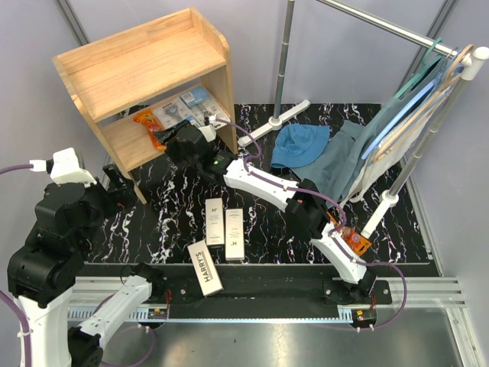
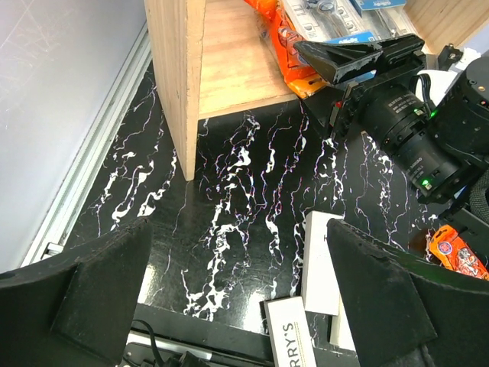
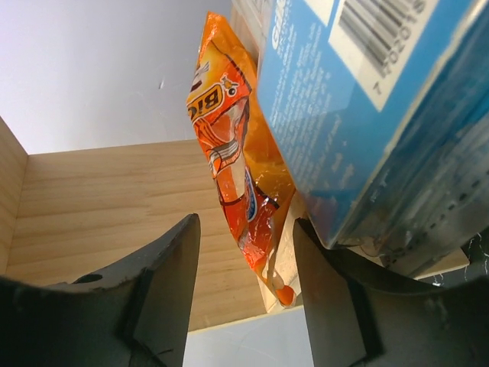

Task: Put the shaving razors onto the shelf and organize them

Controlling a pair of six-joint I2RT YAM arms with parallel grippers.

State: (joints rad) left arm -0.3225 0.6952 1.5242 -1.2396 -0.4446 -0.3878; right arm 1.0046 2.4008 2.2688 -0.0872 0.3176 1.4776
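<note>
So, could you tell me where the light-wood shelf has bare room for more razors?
The light-wood shelf's top board is bare throughout. On its lower level only the left end, beside the shiny orange pack, is free; the right half is crowded with blue-and-clear blister packs and the right gripper.

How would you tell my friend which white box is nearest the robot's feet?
Find the black marbled mat in front of the wooden shelf. Three long white boxes lie on it; pick the box at the near edge. Only it lies slanted and shows big HARRY'S letters; the other two lie straight, side by side.
</note>
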